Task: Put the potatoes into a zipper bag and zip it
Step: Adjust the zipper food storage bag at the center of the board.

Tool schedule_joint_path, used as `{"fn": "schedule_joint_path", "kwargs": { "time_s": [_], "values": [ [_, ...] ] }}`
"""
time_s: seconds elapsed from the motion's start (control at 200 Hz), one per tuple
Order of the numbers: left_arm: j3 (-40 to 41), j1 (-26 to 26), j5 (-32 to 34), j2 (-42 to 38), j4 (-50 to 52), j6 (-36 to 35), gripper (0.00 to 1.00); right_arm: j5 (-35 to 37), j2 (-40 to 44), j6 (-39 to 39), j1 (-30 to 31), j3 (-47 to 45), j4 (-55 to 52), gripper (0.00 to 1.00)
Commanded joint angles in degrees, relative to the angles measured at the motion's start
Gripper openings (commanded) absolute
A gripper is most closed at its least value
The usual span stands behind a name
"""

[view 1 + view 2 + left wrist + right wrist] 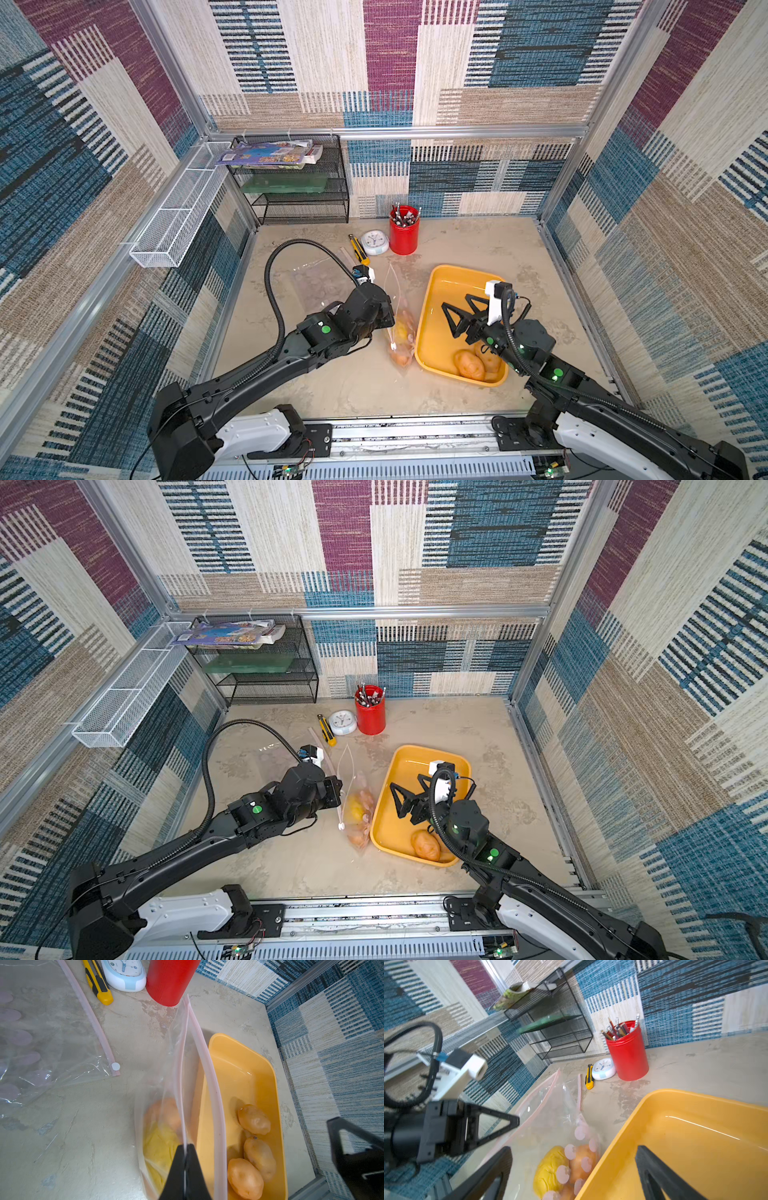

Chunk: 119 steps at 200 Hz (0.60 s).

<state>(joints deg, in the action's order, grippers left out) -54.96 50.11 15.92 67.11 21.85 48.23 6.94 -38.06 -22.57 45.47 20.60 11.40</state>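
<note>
Left gripper [185,1152]: jaws together, pinching one lip of the zipper bag [166,1084] at its mouth. The mouth gapes, and the other lip is loose on the tray side. The bag's lower part rests on the tabletop [353,386], just beside the yellow tray [239,1047].

Right gripper [455,300]: jaws wide apart with nothing between them, hovering over the bare far half of the tray.

Potatoes [254,1120], six counted:
- Three are in the bag, below the left gripper. One is the yellow potato [550,1169]; two tan-orange ones show through the film.
- Three tan-orange ones are at the tray's near end, behind the right gripper's fingertips and close to that arm's wrist.

Bags, two counted: the second zipper bag [41,1043] lies flat on the tabletop, to the left of the held one and apart from it.

Along the back wall, well clear of both grippers: one red cup [404,230] of pens, one clock [375,242] touching or just beside it, and one utility knife [358,249] next to the clock.
</note>
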Motion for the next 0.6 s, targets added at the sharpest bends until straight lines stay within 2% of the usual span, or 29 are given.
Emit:
{"fn": "schedule_joint_path", "kwargs": {
  "time_s": [0.0, 0.195, 0.235, 0.356, 0.591],
  "values": [
    [-0.07, -0.34, -0.31, 0.21, -0.49, 0.81, 0.0, -2.91, -1.36, 7.1, 2.37, -3.2, 9.68, 0.96],
    [-0.32, -0.81, -0.45, -0.25, -0.06, 0.61, 0.0, 2.46, -6.42, 14.85, 13.78, -3.96, 14.75, 0.98],
    [-0.32, -0.83, -0.43, -0.44, 0.08, 0.51, 0.0, 4.33, -7.41, 16.29, 17.96, -3.99, 15.88, 1.0],
    [0.02, -0.92, -0.27, -1.43, -0.14, 0.52, 0.0, 10.79, -10.56, 19.03, 24.9, -5.01, 19.86, 0.94],
    [0.03, -0.91, -0.28, -2.03, -0.15, 0.51, 0.0, 17.4, -15.67, 21.3, 30.34, -5.22, 23.58, 0.81]
  ]
}}
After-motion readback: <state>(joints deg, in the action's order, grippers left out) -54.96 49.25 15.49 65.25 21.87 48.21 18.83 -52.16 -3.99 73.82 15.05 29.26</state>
